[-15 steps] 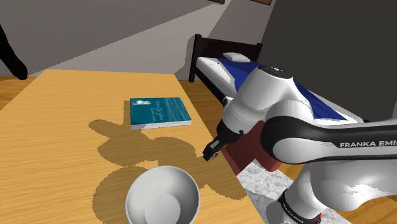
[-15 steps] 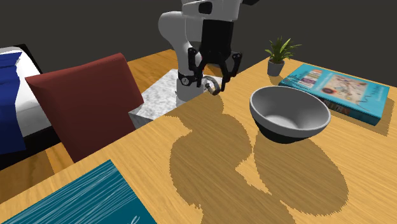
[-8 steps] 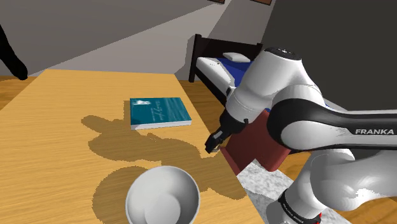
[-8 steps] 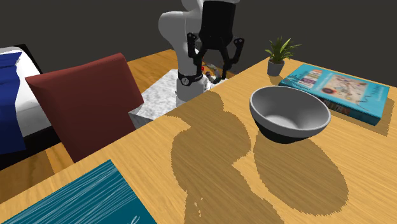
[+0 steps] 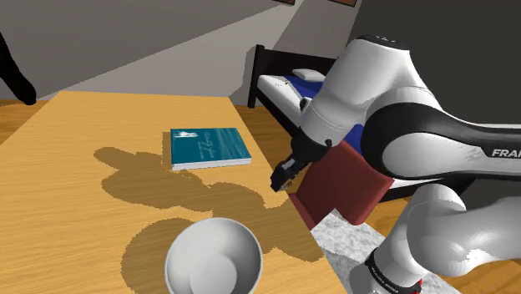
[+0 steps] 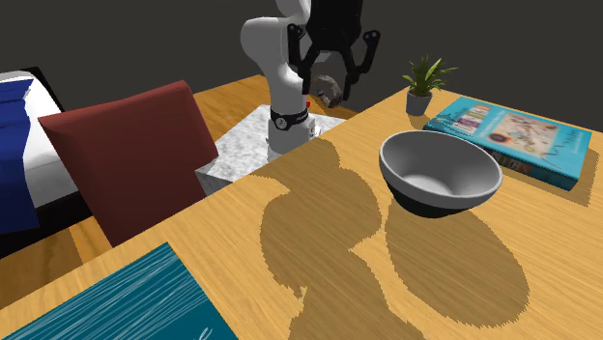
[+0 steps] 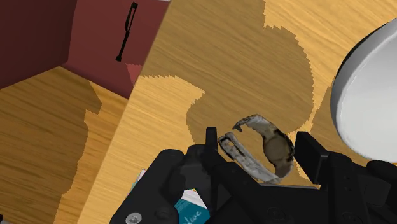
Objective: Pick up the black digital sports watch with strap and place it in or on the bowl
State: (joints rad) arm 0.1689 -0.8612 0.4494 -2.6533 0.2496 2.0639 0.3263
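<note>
Grey-brown watch (image 7: 277, 150) sits clasped in the black gripper (image 7: 260, 141), fingers closed partway against it, raised above and beside the grey bowl (image 6: 406, 185); advise carrying it level over the bowl's centre, then lowering inside the rim before release.

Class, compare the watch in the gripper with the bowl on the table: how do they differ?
The watch is clasped in the gripper, above the table; the bowl rests on it. The watch is mottled grey-brown with a curved strap; the bowl is plain grey and round. The watch is far smaller than the bowl. Both are partly grey.
</note>
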